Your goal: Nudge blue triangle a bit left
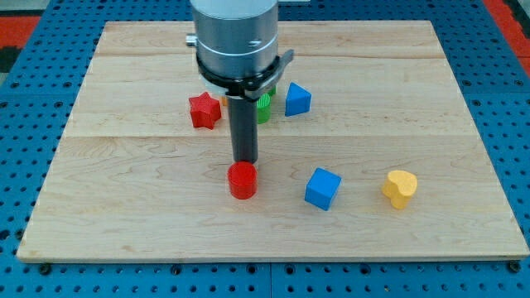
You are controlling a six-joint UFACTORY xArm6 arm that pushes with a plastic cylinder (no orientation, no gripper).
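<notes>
My tip (244,160) is seen at the lower end of a straight dark rod with no gripper on it; it is set just above a red cylinder (243,180) on the pale, grained wooden surface (124,207). The blue triangle (297,99) lies up and to the right of the tip, just beside a green block (263,108) partly hidden by the rod. A red star (204,111) is placed up-left, a blue cube (322,188) and a yellow heart (400,188) to the right.

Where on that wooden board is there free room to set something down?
Bare: the view's left of the red star, and the view's right beyond the yellow block. Crowded: the middle, around my tip, red cylinder and blue triangle.
</notes>
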